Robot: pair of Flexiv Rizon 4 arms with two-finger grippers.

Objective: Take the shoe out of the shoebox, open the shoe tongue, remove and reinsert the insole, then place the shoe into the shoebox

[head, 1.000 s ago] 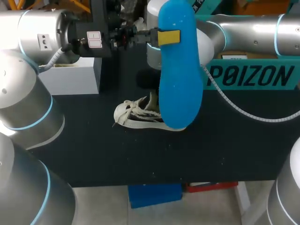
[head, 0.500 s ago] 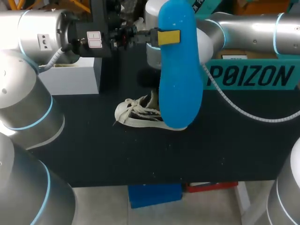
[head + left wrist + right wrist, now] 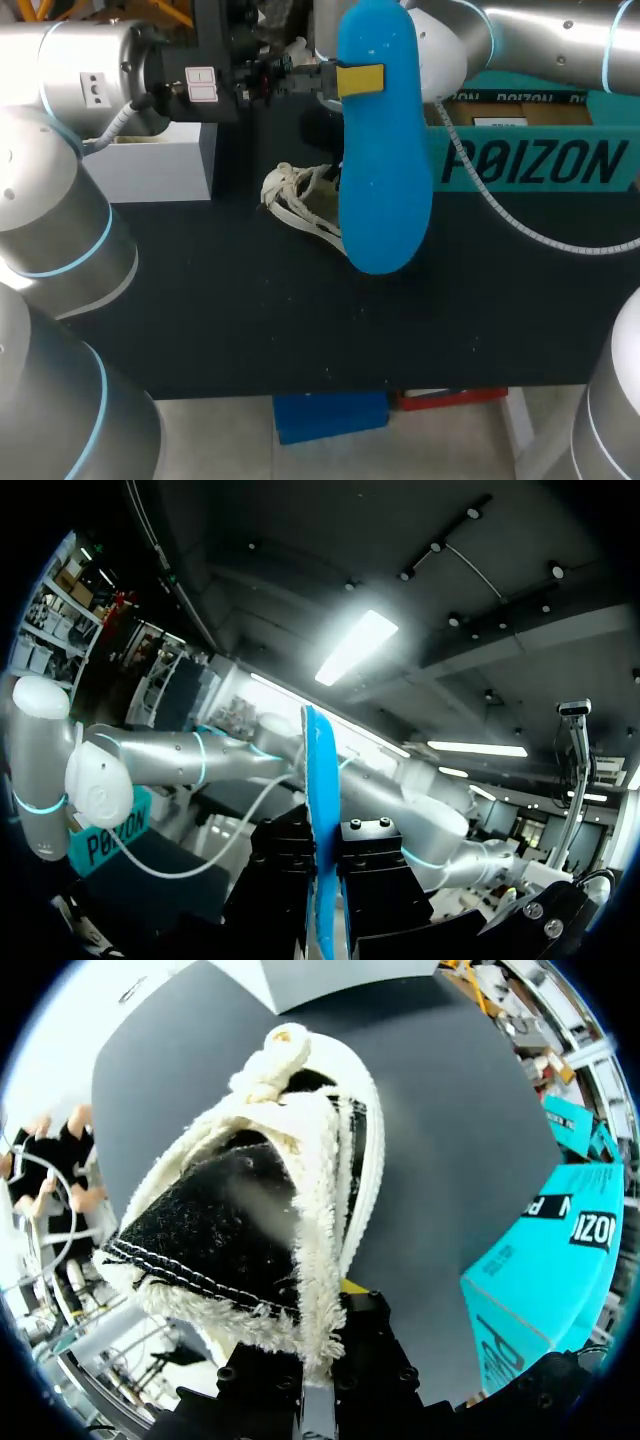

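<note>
Above the black worktop (image 3: 250, 320), left jaws clamp the bright-blue insole (image 3: 385, 170) upright; right jaws pinch the cream fleece-lined shoe (image 3: 300, 205) by its collar.

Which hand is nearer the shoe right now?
Right. The right hand grips the shoe by its fleecy collar. The left hand is apart from it, clamped on the upright blue insole.

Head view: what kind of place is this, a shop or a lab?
Probably a robotics test bench, not a shop: the left arm holds a blue insole, the right arm a fleece-lined shoe, over a black table beside a teal shoebox.
</note>
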